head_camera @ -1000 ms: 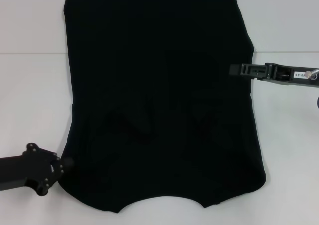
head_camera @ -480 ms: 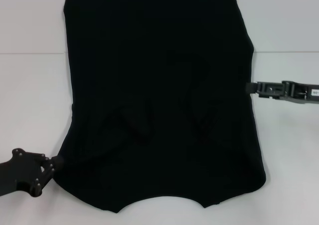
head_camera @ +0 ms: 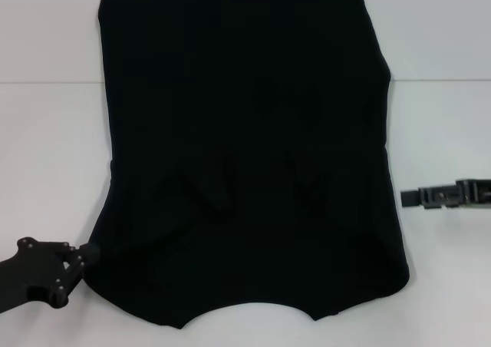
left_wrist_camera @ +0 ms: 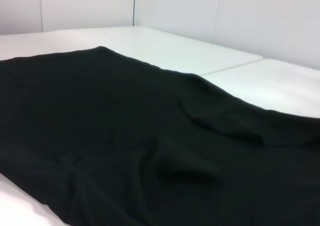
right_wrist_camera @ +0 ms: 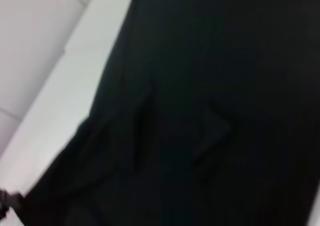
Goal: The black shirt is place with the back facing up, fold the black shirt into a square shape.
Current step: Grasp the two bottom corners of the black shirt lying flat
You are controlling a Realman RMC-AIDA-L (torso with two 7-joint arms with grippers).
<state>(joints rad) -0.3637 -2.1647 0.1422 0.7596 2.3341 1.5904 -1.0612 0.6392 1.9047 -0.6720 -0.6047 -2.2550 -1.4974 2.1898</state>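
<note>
- The black shirt (head_camera: 245,155) lies spread on the white table (head_camera: 46,147), hem at the far end and curved neckline at the near edge, toward the robot. Both sleeves appear already turned in over the body, since the sides run nearly straight and low ridges of cloth sit across the lower middle.
- Change: the cloth ridges in the lower middle of the shirt look a little flatter than a second ago. The outline of the shirt is unchanged, except that its near left edge is pulled slightly outward.
- The left gripper (head_camera: 83,253) rests at the shirt's near left corner, its tip at the edge. It has drawn slightly outward and sits about as high as a second ago. The jaws are shut, likely on the cloth.
- The right gripper (head_camera: 410,199) sits just beside the shirt's right edge, apart from the cloth. A second ago it reached to that edge farther up; it has since withdrawn outward and moved toward the near end. The jaw state cannot be told.
- Judgement: the sleeve folds appear complete and the right arm is repositioning toward the shirt's near right corner, while the left stays at the near left one.
- Judgement: the remaining step is likely a lengthwise fold, carrying one end over the other to make the square. This needs a grip on each corner.
</note>
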